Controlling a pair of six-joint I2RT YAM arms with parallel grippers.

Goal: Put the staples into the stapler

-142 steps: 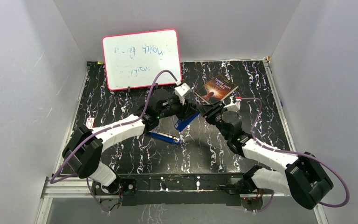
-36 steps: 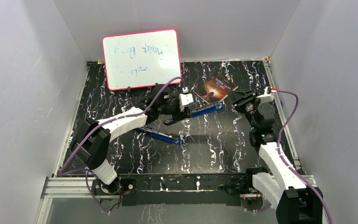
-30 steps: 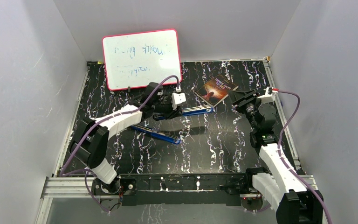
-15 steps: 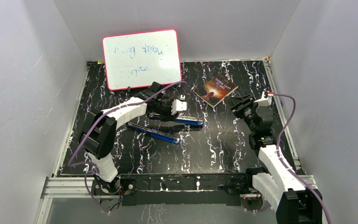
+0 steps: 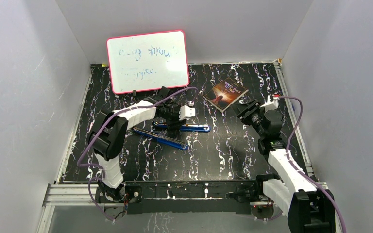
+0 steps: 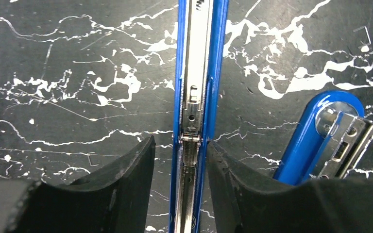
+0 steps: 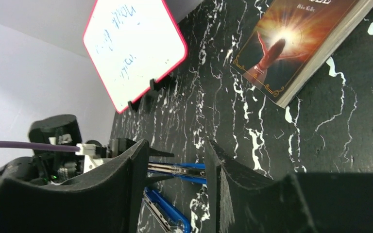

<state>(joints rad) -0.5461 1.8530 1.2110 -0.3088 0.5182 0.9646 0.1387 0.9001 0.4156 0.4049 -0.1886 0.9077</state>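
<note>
Long, slim blue-and-silver metal stapler (image 6: pixel 194 73)

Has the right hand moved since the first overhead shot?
Yes. The right hand has drawn back rightward, away from the blue stapler, now beside the right corner of the dark paperback book.
</note>
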